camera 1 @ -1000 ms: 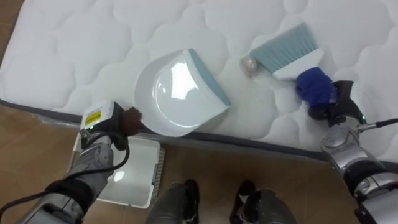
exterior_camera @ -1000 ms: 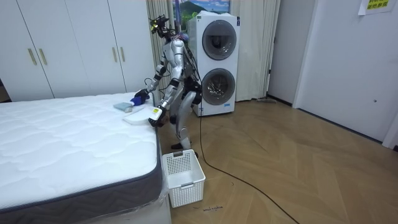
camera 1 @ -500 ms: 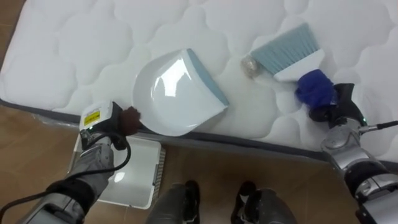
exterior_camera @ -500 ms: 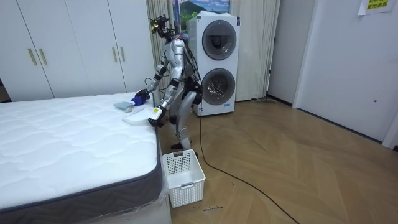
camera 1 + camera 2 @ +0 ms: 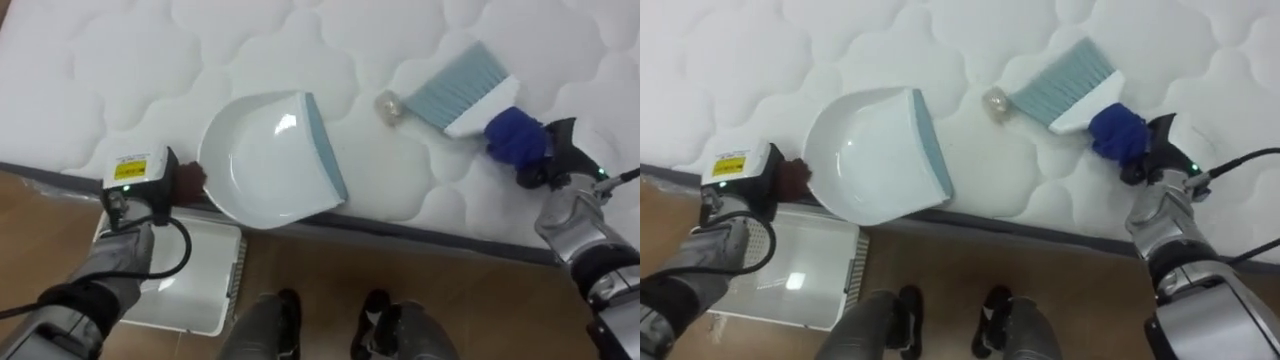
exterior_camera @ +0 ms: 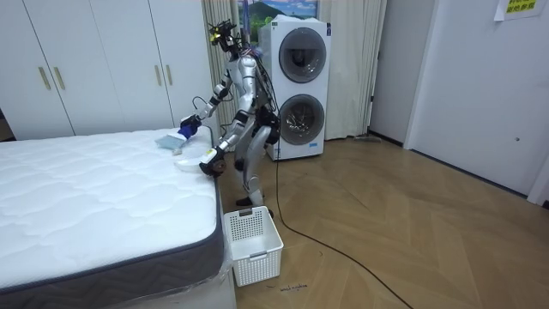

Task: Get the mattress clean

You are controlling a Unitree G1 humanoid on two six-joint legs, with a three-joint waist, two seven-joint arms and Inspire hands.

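Note:
A white dustpan (image 5: 265, 160) with a grey-blue lip lies at the near edge of the quilted white mattress (image 5: 120, 70). My left hand (image 5: 155, 188) is shut on its dark handle, just off the bed's edge. A hand brush (image 5: 455, 85) with pale blue bristles lies to the right. Its blue handle is held by my right hand (image 5: 558, 165), which is shut on it. A small crumpled ball of litter (image 5: 388, 107) sits on the mattress, touching the bristles and a short way from the dustpan's lip. In the room view I stand at the bed's corner, both arms over it.
A white slatted basket (image 5: 195, 285) stands on the wooden floor below the dustpan, beside the bed (image 6: 94, 206). Stacked washing machines (image 6: 300, 86) are behind me and white wardrobes (image 6: 94, 60) line the far wall.
The dustpan has turned and slid toward the bed's edge. My right arm has risen with the brush, and the litter has stayed where it was. The camera has shifted too.

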